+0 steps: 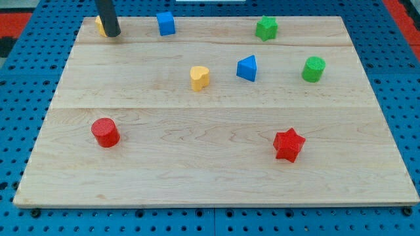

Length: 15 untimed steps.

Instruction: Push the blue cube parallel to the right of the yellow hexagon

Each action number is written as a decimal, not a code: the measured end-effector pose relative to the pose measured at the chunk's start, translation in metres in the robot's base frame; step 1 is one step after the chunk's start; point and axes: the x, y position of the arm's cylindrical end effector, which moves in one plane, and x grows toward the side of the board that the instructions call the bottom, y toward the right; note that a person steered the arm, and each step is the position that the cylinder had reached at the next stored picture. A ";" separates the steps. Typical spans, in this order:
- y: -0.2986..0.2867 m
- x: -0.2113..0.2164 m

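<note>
Up in the upper left of the frame, my tip sits right against a yellow block, mostly hidden behind the rod, presumably the yellow hexagon. There is no pincer here to open or close, only the bare rod. The blue cube stands near the top edge, to the view's right of the tip and apart from it, already roughly level with the yellow block. Any push, I'd judge, must come from the cube's far side.
</note>
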 end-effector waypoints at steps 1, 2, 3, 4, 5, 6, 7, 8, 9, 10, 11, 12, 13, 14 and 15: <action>0.016 0.000; 0.019 0.000; 0.030 0.000; 0.079 -0.031; 0.103 -0.051; 0.098 -0.051; 0.143 -0.051; 0.241 -0.004; 0.230 0.041; 0.254 0.042; 0.361 0.015; 0.426 -0.027; 0.415 -0.052; 0.392 -0.052; 0.316 -0.052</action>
